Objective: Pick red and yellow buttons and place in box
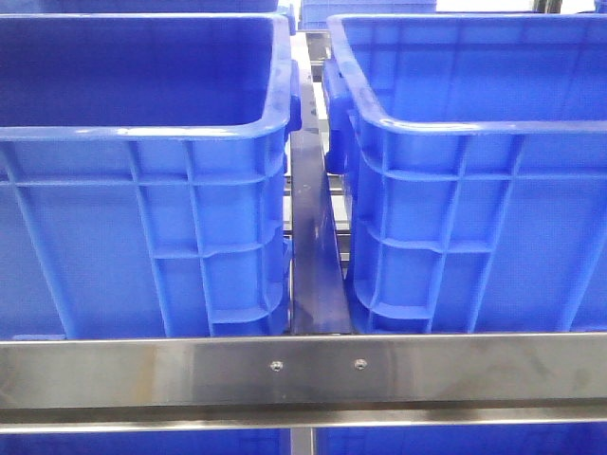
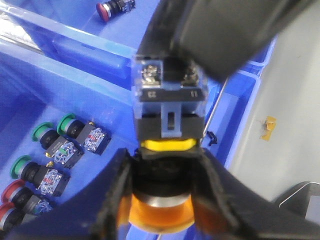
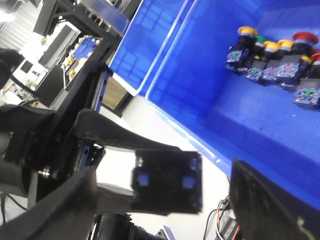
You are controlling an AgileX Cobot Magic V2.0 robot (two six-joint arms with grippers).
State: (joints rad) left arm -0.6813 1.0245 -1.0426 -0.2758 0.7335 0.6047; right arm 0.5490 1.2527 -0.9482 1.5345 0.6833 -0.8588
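My left gripper (image 2: 167, 167) is shut on a yellow button (image 2: 162, 210), with its fingers clamped around the black collar just above the orange-yellow cap. The button's blue-and-black contact block (image 2: 170, 95) sticks out beyond the fingers. My right gripper (image 2: 215, 35) reaches over that block from the far side. In the right wrist view my right gripper (image 3: 165, 200) is open wide, and the dark contact block (image 3: 167, 182) sits between its fingers with a gap on each side. Neither gripper shows in the front view.
Two large blue bins (image 1: 142, 133) (image 1: 474, 123) stand behind a steel rail (image 1: 303, 370). Green buttons (image 2: 70, 125) and red buttons (image 2: 15, 192) lie in the bin below my left gripper. Several yellow and red buttons (image 3: 275, 55) lie in another bin.
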